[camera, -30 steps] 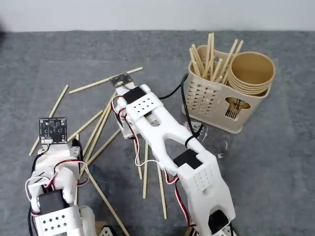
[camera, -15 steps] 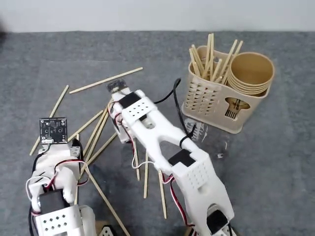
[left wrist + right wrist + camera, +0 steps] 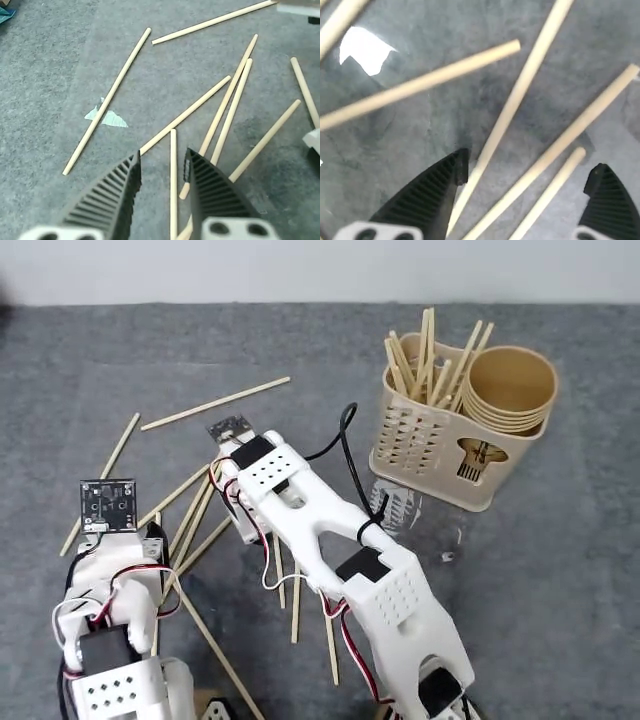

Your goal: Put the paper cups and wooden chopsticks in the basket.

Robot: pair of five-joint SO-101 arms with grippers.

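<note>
Overhead, sticks (image 3: 215,402) lie loose; cups (image 3: 510,390) sit in the basket (image 3: 440,455). Left wrist: the left gripper (image 3: 162,156) gapes empty, a stick (image 3: 173,150) lying between its fingers. Right wrist: the right gripper (image 3: 530,165) spreads wide, three sticks between its fingers. The step looks like pick-up; next it should drop and pinch one.

You have a grey mat (image 3: 560,570) underneath; a pale scrap (image 3: 106,117) lies on it; a white wall (image 3: 300,270) stands behind.

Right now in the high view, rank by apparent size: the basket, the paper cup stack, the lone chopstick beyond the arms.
1. basket
2. paper cup stack
3. lone chopstick, smallest by area, though longer than the stack is wide.
</note>
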